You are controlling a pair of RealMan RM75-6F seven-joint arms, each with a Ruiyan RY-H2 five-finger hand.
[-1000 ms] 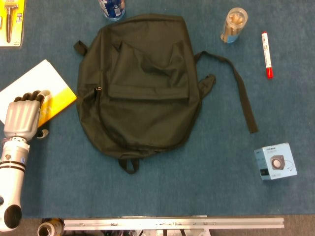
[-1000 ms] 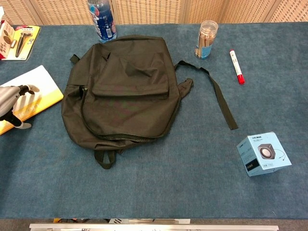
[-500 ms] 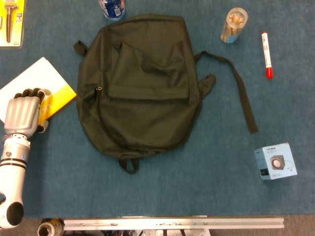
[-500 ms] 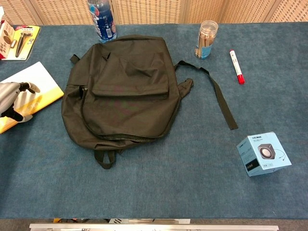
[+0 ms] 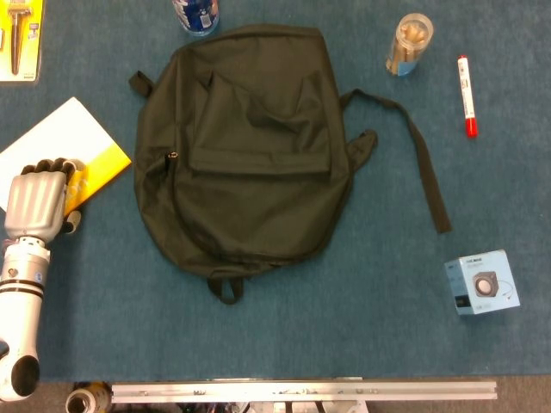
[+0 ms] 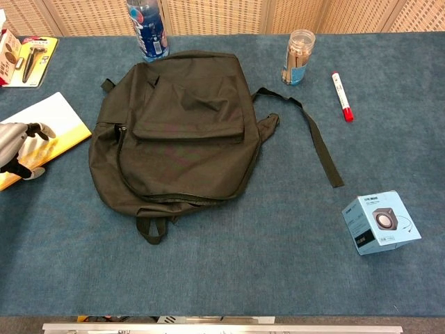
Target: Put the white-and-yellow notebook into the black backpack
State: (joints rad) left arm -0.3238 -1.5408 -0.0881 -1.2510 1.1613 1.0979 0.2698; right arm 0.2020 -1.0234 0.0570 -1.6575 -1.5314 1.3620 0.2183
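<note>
The white-and-yellow notebook [image 5: 73, 142] [image 6: 55, 118] lies at the left of the blue table, its yellow band toward the backpack. My left hand [image 5: 39, 202] [image 6: 15, 147] is partly closed about its near edge: fingers curl over the yellow band and the thumb sits under the edge. The black backpack [image 5: 250, 146] [image 6: 181, 129] lies flat in the middle, front pocket up, with a zipper pull [image 5: 170, 157] on its left side and one strap trailing to the right. I cannot see an opening in it. My right hand shows in neither view.
A blue-labelled bottle [image 6: 147, 29] stands behind the backpack. A clear jar of sticks [image 6: 297, 56] and a red marker [image 6: 342, 96] lie at the back right. A light-blue speaker box [image 6: 379, 223] sits front right. A packaged tool [image 6: 31, 59] is at the far left.
My left hand has partly closed about the notebook's near edge and drawn slightly left and toward me. The notebook's right corner has shifted a little with it. The backpack has not moved.
</note>
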